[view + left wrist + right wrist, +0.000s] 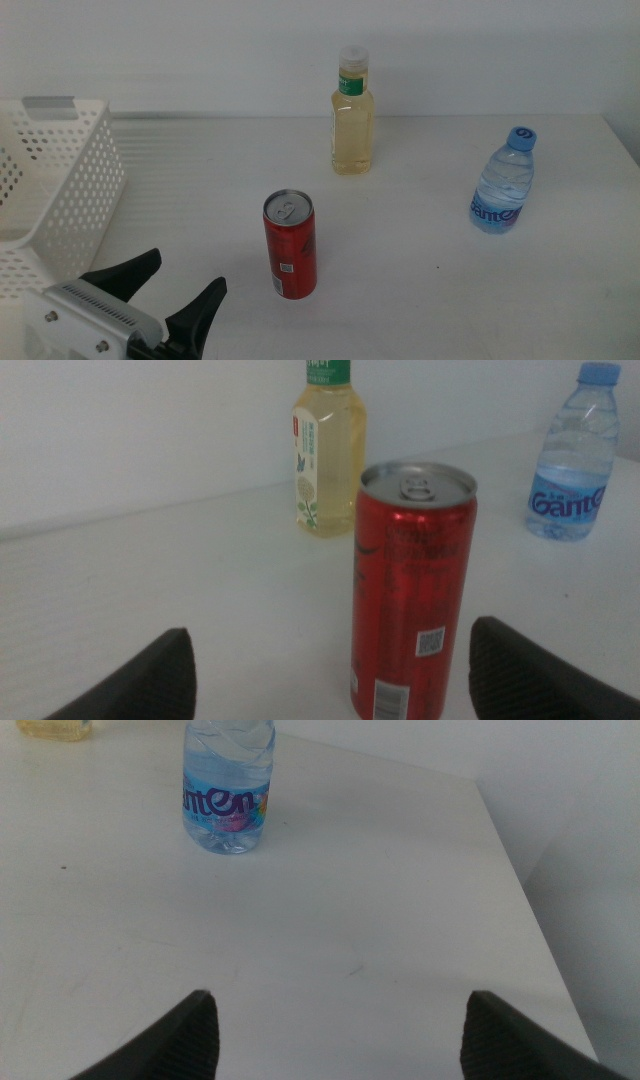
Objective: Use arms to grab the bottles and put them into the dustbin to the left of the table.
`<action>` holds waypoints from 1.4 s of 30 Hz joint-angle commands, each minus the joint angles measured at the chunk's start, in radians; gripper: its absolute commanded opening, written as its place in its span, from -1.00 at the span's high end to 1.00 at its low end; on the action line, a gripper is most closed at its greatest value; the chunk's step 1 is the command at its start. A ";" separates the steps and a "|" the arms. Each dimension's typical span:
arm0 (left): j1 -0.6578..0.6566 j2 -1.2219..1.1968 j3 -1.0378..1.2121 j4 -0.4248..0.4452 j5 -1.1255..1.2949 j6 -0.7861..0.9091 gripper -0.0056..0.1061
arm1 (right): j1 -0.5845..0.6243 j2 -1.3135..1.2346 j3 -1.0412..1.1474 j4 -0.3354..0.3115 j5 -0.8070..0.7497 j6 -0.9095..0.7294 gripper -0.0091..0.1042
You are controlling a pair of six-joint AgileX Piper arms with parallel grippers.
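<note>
- Left gripper (175, 287) sat at the near-left of the desk (420, 270), jaws spread wide, holding nothing, red can (290, 245) just beyond them.
- Dustbin (60, 175) stood far left.
- Yellow bottle (353, 112) stood upright farther back, blue-capped water bottle (502, 182) over on the right.
- Right gripper (340, 1030) also gaped open and empty, near the water bottle.

The water bottle (571, 463) label shows blue letters, roughly "Ganten"; the other labels are unreadable.
</note>
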 commanded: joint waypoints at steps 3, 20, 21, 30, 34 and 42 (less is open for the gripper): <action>-0.003 -0.010 0.015 0.002 -0.131 -0.020 -0.71 | -0.007 -0.027 -0.005 -0.013 -0.067 -0.012 -0.27; -0.003 0.241 -0.125 0.086 -0.176 -0.063 -0.71 | -0.007 -0.027 -0.005 -0.013 -0.067 -0.012 -0.27; -0.003 0.262 -0.137 0.088 -0.188 -0.066 -0.71 | -0.007 -0.027 -0.005 -0.013 -0.067 -0.012 -0.27; -0.003 0.367 -0.245 0.135 -0.197 -0.091 -0.71 | -0.007 -0.027 -0.005 -0.013 -0.067 -0.012 -0.27; -0.003 0.392 -0.294 0.142 -0.167 -0.093 -0.71 | -0.007 -0.027 -0.005 -0.013 -0.067 -0.012 -0.27; -0.003 0.468 -0.374 0.151 -0.163 -0.118 -0.71 | -0.007 -0.027 -0.005 -0.013 -0.067 -0.012 -0.27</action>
